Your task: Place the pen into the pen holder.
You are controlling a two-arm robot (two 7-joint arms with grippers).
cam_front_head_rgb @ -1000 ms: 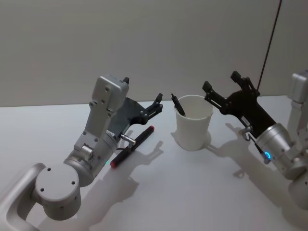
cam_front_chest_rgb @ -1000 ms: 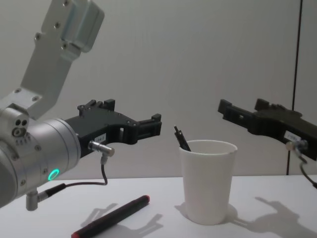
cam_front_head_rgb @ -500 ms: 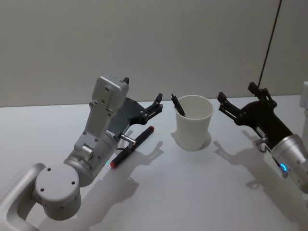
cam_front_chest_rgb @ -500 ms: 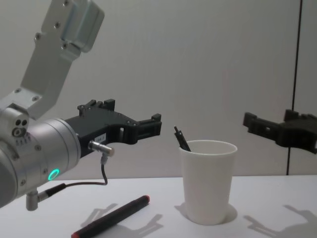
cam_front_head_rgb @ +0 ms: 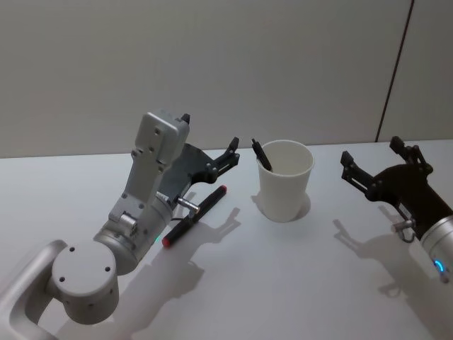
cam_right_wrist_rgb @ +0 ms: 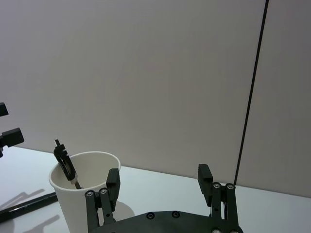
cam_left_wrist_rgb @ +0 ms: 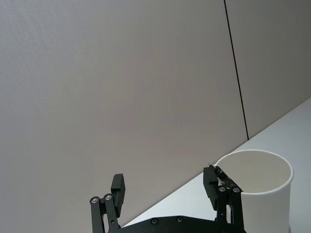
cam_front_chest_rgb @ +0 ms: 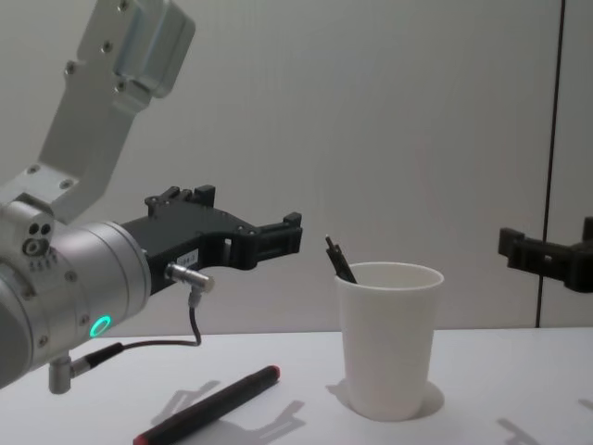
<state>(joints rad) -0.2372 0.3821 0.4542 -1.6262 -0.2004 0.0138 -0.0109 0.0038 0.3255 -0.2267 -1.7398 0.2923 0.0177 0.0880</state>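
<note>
Right gripper (cam_front_head_rgb: 371, 152) hangs to the right of the pen holder (cam_front_head_rgb: 284, 180), apart from it, at about the height of its rim. Its 2 fingers are spread wide with nothing between them, as the right wrist view confirms (cam_right_wrist_rgb: 159, 175); in the chest view its fingertips enter from the right edge (cam_front_chest_rgb: 548, 250).

Left gripper (cam_front_head_rgb: 232, 152) is held above the table (cam_front_head_rgb: 283, 283) on the left of the pen holder, its fingertips near the rim but not touching. The left wrist view shows its 2 fingers parted and empty (cam_left_wrist_rgb: 164, 183), with the pen holder (cam_left_wrist_rgb: 265, 189) just beyond 1 of them.

Pen holder stands upright on the table between the 2 grippers. 1 black pen (cam_front_head_rgb: 262, 154) sits inside it, leaning on the left part of the rim with its top end above the rim (cam_front_chest_rgb: 339, 260).

1 red-tipped pen (cam_front_head_rgb: 195, 214) lies flat on the table left of the pen holder, beneath the left gripper.
</note>
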